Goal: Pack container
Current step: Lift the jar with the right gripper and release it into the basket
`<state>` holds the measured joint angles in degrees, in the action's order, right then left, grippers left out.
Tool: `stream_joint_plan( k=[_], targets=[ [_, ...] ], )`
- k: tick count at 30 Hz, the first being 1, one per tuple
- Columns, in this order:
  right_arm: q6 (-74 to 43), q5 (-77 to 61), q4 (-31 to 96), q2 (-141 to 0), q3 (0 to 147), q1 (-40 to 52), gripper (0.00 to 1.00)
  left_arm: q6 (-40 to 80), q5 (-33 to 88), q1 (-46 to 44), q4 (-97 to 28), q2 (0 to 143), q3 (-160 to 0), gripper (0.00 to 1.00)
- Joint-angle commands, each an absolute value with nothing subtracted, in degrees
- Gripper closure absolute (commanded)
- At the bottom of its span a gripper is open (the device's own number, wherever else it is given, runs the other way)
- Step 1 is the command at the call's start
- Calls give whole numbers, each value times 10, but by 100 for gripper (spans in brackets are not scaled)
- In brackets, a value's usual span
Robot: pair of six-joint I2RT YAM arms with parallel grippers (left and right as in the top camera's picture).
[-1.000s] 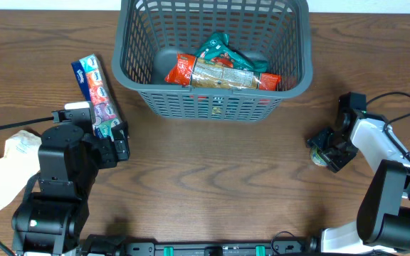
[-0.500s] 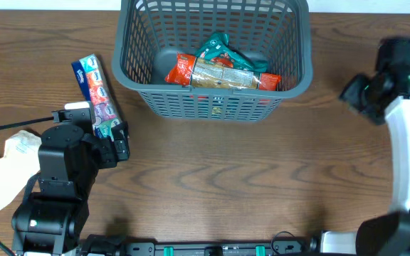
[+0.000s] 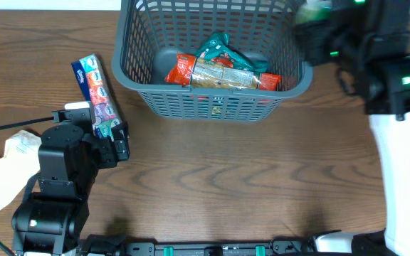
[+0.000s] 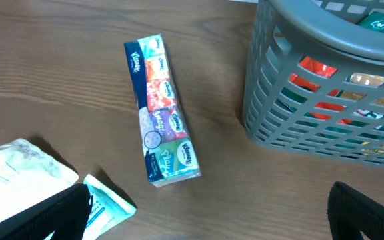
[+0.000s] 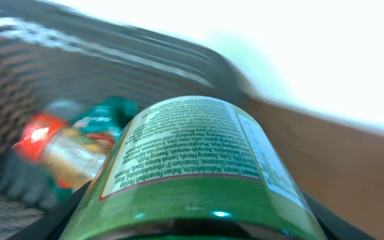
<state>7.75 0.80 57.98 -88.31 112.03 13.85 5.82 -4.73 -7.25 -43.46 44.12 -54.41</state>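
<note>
Pinches glossy green-labelled cylindrical bottle (image 5: 192,153) in right fingers (image 5: 55,223) over right rim of slotted dark grey plastic container (image 3: 212,107) at wooden surface's (image 3: 212,178) far edge. Holds left fingers (image 4: 369,213) spread, front-left of container.

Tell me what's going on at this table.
The right end effector holds a green-labelled jar, raised at the far right corner of the grey basket; the jar has not been let go yet. The basket already holds a few snack packets. The left end effector is open and holds nothing, high over the table beside a tissue pack and a white bag, both outside the basket.
</note>
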Motion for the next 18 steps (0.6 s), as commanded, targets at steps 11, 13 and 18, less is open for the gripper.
stream_joint_plan(
  k=[11, 13, 18],
  targets=[
    [284, -9, 546, -1058, 1133, 242, 99, 61, -52, -74, -435, 441, -556, 1],
    [284, 2, 541, -1091, 1133, 240, 99, 61, -52, -74, -435, 441, -556, 2],
    [232, 52, 492, -1149, 1133, 226, 99, 61, -52, -74, -435, 441, -556, 2]
  ],
)
